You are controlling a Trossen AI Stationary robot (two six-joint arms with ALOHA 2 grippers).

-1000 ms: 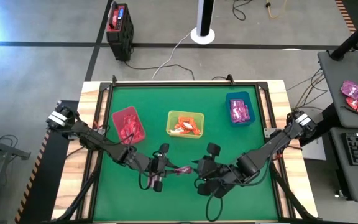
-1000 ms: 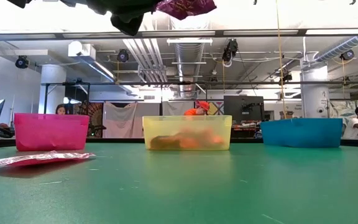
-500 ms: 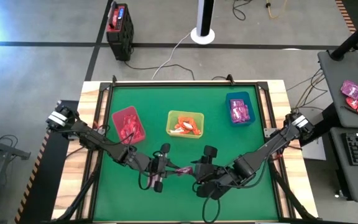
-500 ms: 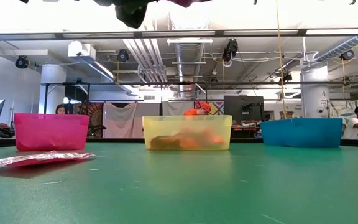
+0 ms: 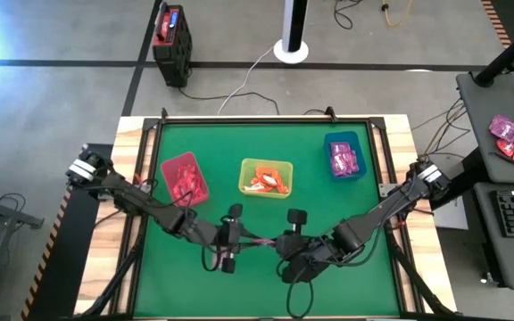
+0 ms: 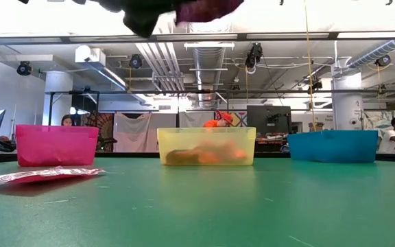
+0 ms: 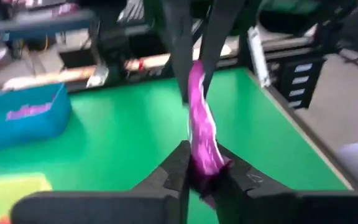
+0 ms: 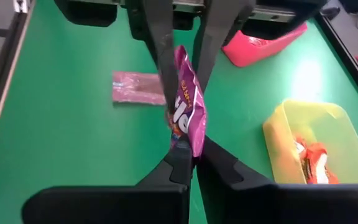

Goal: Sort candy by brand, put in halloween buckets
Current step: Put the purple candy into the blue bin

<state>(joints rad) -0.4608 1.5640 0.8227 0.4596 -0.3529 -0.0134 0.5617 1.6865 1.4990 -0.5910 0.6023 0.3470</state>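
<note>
The left gripper (image 5: 242, 239) and right gripper (image 5: 275, 243) meet above the near-centre of the green surface (image 5: 239, 285). Both are clamped on one shiny magenta-pink candy packet (image 8: 185, 106), each at an opposite end. A dull pink flat packet (image 8: 137, 87) lies on the surface to the left.

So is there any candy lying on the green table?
Yes, one pale pink candy packet lies flat on the green table, to the left of the purple packet that both grippers are pinching.
</note>
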